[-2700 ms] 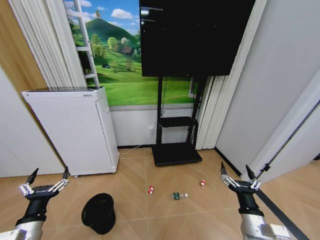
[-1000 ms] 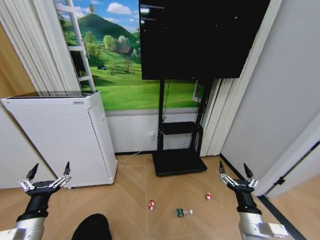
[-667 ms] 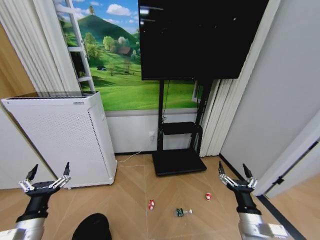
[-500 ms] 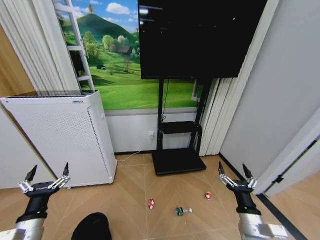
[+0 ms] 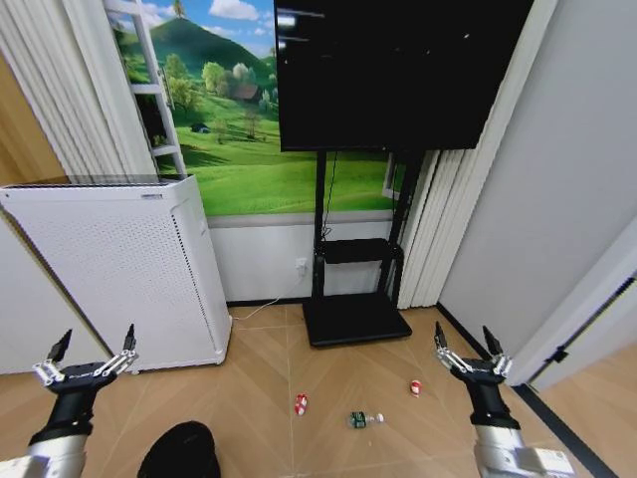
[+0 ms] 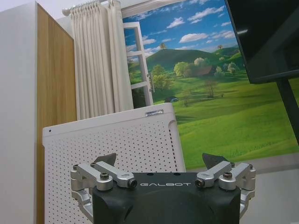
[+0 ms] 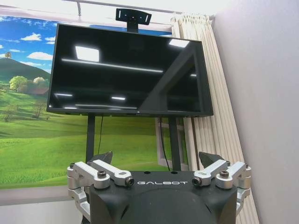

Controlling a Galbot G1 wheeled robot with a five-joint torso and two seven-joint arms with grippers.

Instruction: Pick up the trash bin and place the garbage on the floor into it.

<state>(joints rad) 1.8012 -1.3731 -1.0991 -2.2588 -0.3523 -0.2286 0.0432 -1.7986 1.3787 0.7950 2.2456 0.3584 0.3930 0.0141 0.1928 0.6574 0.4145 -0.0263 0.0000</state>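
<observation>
At the lower left edge, trash bin [image 5: 180,451]: black mesh, standing on the floor [image 5: 328,388]; the frame cuts off its base, so you see only the rim and upper wall.
Garbage, left lump [image 5: 301,403]: red and white, lying on the herringbone planks to the right of the bin, well apart from it.
Garbage, middle piece [image 5: 359,419]: small clear bottle with a white cap; its green label is too small for you to read.
Garbage, right lump [image 5: 415,387]: red and white, near your right gripper but apart from it.
Left gripper [image 5: 85,354]: fingers spread wide, nothing between them, raised above the floor to the left of the bin.
Right gripper [image 5: 464,350]: fingers spread wide, nothing held, raised over the floor at the right.
Air purifier [image 5: 114,269]: tall white perforated box against the wall, behind the bin.
TV stand [image 5: 353,321]: black base behind the garbage; the television [image 5: 393,70] is cropped at the top.
</observation>
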